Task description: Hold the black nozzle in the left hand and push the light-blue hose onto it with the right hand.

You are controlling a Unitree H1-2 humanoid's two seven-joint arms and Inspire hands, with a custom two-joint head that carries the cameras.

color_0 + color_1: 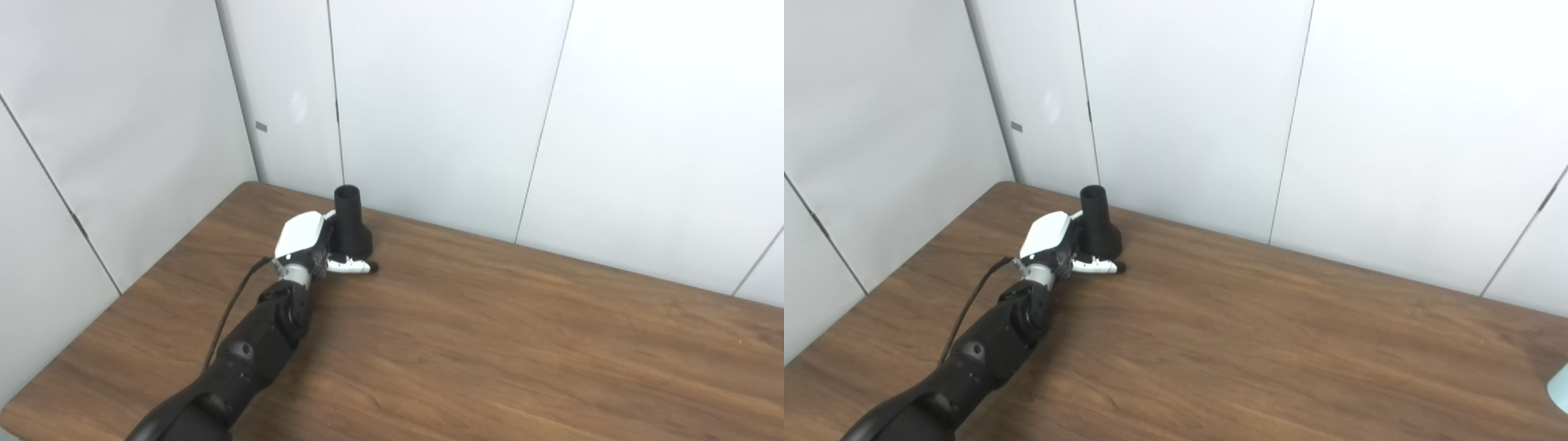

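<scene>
Nearest you, the dark left arm (pixel 245 355) comes in from the bottom-left corner and runs diagonally up across the wooden worktop (pixel 490 343), a thin black cable (pixel 229 309) trailing along its outer side. Left hand (pixel 306 245) (white back shell facing up) sits at the far-left part of the worktop, pressed against the black nozzle (pixel 351 223). The nozzle stands upright, wide base down, narrow open neck up, close to the white wall panels (pixel 441 104). You can see the thumb (pixel 352 266) lying across the front of the base, touching it; the other fingers are hidden behind the nozzle, and the grip is still closing. A sliver of light-blue hose (pixel 1559 387) shows at the right edge of the right eye view, well apart from the nozzle.
</scene>
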